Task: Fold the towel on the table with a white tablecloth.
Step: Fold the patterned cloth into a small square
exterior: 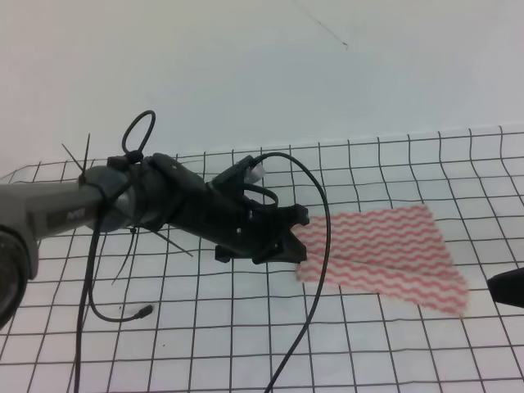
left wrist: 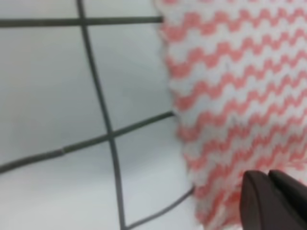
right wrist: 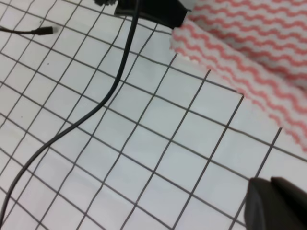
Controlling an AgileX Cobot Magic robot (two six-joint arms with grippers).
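The towel [exterior: 385, 250], pink-red and white with wavy stripes, lies on the gridded white tablecloth [exterior: 205, 327] of the table, right of centre; a diagonal crease shows one layer over another. My left gripper [exterior: 296, 239] reaches across to the towel's left edge. In the left wrist view its dark fingertips [left wrist: 273, 203] are pressed together low over the towel [left wrist: 230, 96], just inside its edge, and look shut on the cloth. My right gripper [exterior: 495, 285] shows only as a dark tip at the right edge, apart from the towel. Its fingertips [right wrist: 273, 203] are together with nothing in them.
A black cable [exterior: 323, 246] loops from the left arm down over the table in front of the towel [right wrist: 249, 62]; in the right wrist view the cable [right wrist: 96, 110] crosses the grid. A loose cable end [exterior: 144, 310] lies at the left. A plain white wall stands behind.
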